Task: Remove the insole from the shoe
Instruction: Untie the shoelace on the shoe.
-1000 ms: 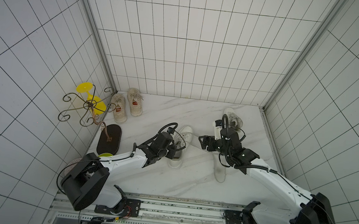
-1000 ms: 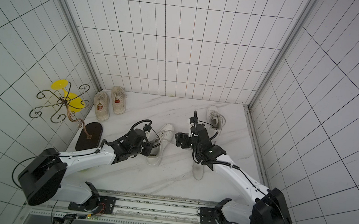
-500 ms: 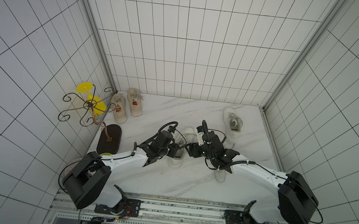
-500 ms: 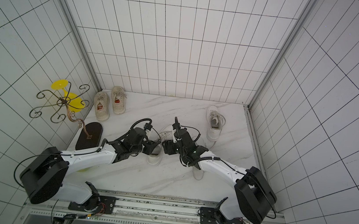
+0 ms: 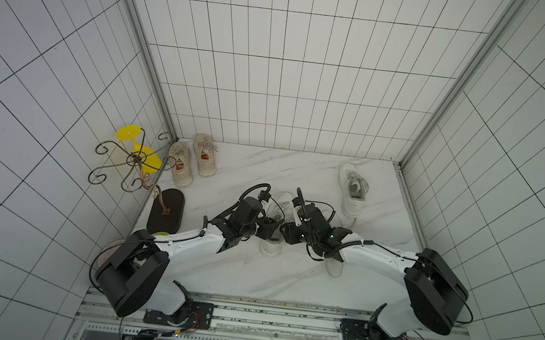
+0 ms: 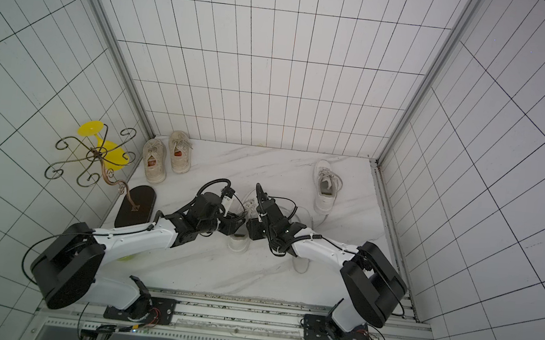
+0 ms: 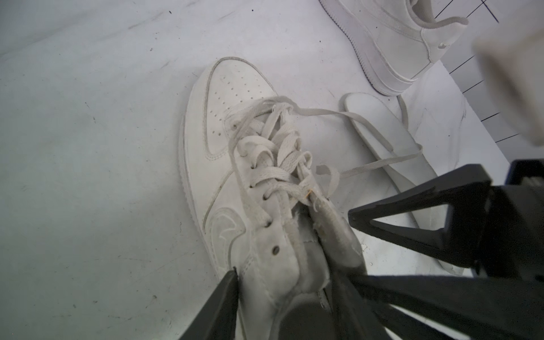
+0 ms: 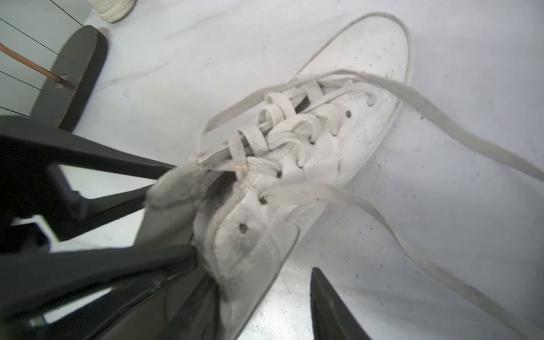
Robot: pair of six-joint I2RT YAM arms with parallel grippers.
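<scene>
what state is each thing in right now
middle shoe, upright, laces loose
insole, lying flat beside it
left tool, open around shoe's side wall
right tool, open around shoe's other side wall
far white shoe, upright, laces loose
beige shoes, upright, side by side

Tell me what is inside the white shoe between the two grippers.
The shoe shows only a dark hollow behind its tongue, a black gripper finger at the rim. Its floor and whatever lies there are hidden.

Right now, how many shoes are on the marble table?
4: two beige canvas sneakers side by side far left; one white leather sneaker far right; a white perforated-toe sneaker mid-table.
</scene>
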